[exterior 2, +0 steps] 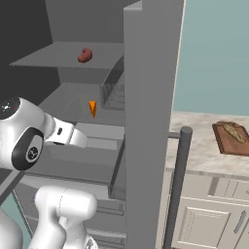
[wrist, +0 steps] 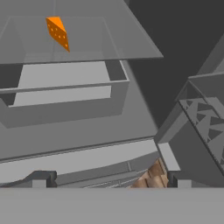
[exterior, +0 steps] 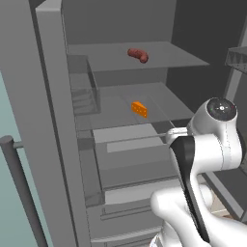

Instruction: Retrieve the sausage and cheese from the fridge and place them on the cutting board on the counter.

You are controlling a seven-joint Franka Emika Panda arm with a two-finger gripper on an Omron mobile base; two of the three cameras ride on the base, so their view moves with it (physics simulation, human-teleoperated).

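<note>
Sausage (exterior: 138, 54) sat on the upper fridge (exterior: 53, 120) shelf, cheese (exterior: 139, 109) one below, both untouched; gripper (wrist: 109, 179) fingers spread wide and empty, presumably approaching the cheese

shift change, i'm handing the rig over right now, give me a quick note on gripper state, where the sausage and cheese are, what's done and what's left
Gripper: open, holding nothing, tips wide apart, looking into the open fridge below the cheese shelf.
Sausage: on the upper fridge shelf.
Cheese: on the shelf below it.
Cutting board: on the counter right of the fridge, with something pale and brownish lying on it that I cannot identify.
Done: fridge is open.
Left: grasp each item, carry it to the board.
</note>
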